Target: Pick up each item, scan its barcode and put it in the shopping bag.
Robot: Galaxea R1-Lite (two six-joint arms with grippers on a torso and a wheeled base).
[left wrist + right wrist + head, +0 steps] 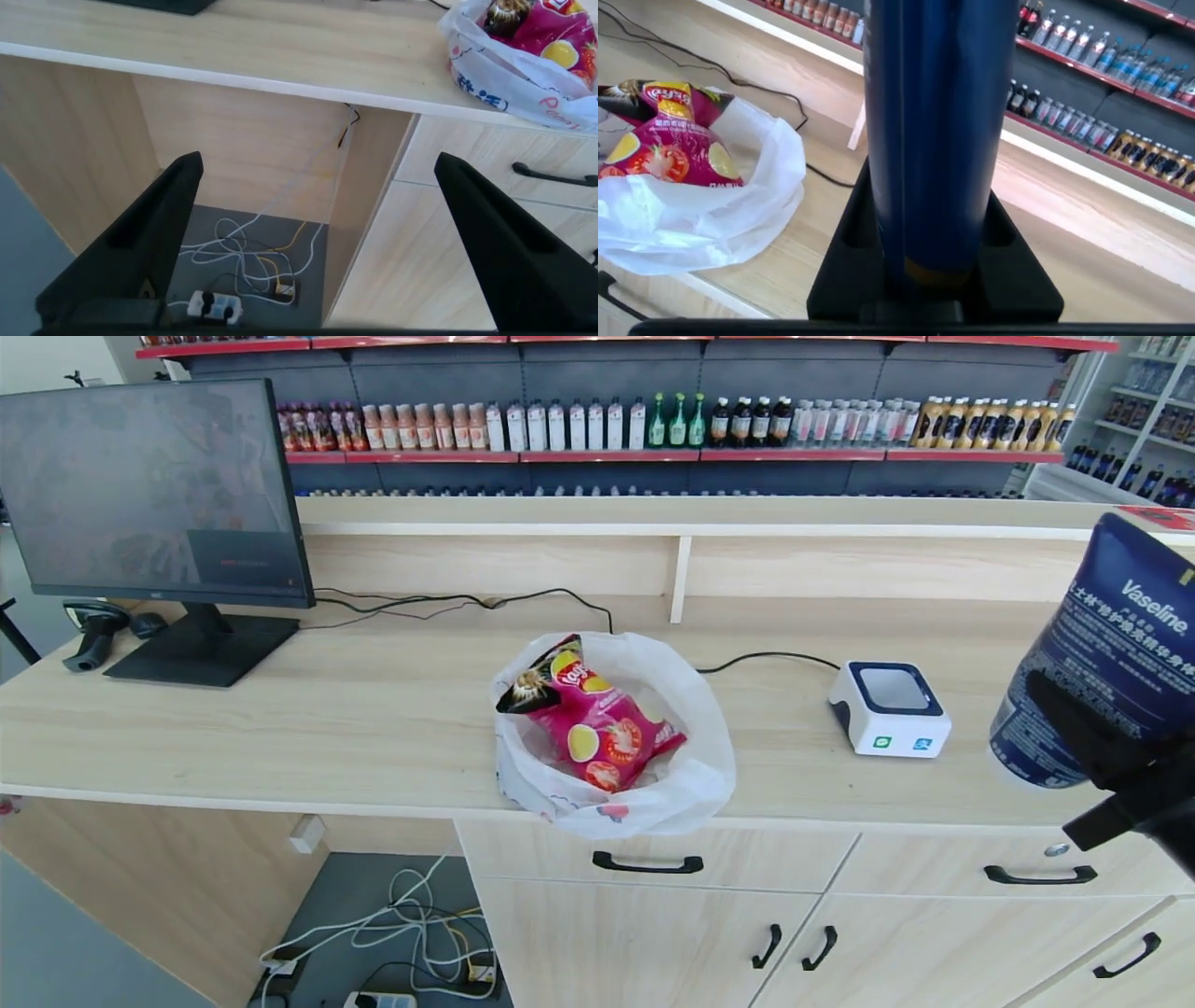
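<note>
My right gripper (1088, 728) is shut on a dark blue lotion bottle (1106, 649), held tilted in the air at the counter's right end, to the right of the white barcode scanner (890, 707). In the right wrist view the blue bottle (936, 131) stands clamped between the black fingers (854, 219). A white shopping bag (653, 775) sits at the counter's front edge with a pink chip bag (597, 719) inside it. My left gripper (318, 233) hangs open just above the level of the counter's front edge, left of the bag (505, 70), holding nothing.
A monitor (154, 495) stands at the counter's left with a handheld scanner (91, 625) beside it. Cables (523, 602) run along the back of the counter. Drawers and cabinet doors (653, 868) lie under the front edge. Drink shelves line the back wall.
</note>
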